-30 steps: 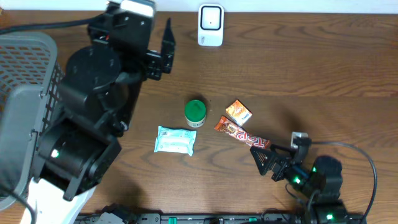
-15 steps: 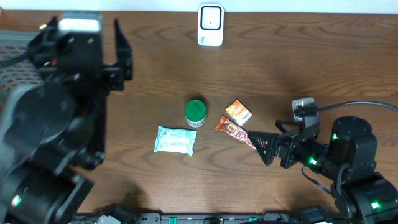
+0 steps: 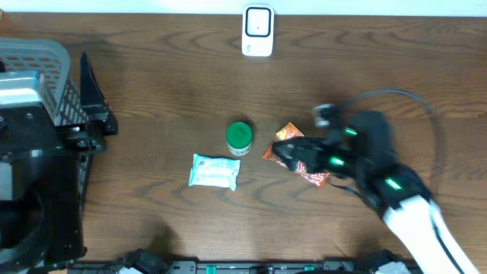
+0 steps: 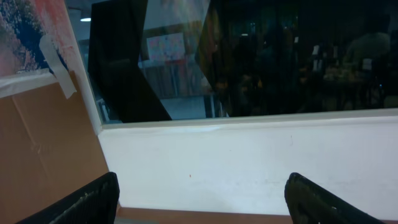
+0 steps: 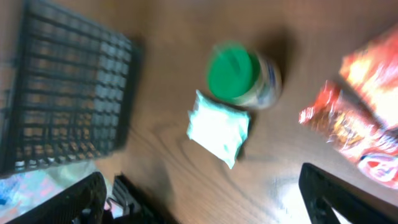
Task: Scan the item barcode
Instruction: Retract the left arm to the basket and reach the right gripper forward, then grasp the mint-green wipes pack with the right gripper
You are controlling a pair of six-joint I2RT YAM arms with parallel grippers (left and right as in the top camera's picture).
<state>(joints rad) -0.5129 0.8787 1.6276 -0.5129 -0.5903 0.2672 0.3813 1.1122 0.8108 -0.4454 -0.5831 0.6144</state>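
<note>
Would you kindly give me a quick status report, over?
Left end effector open, empty. Right end effector open over red snack bar. Scanner unobstructed.

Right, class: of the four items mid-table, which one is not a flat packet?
The green-lidded jar: round and standing upright, between the pale teal packet and the orange packet; those and the red bar wrapper lie flat.
</note>
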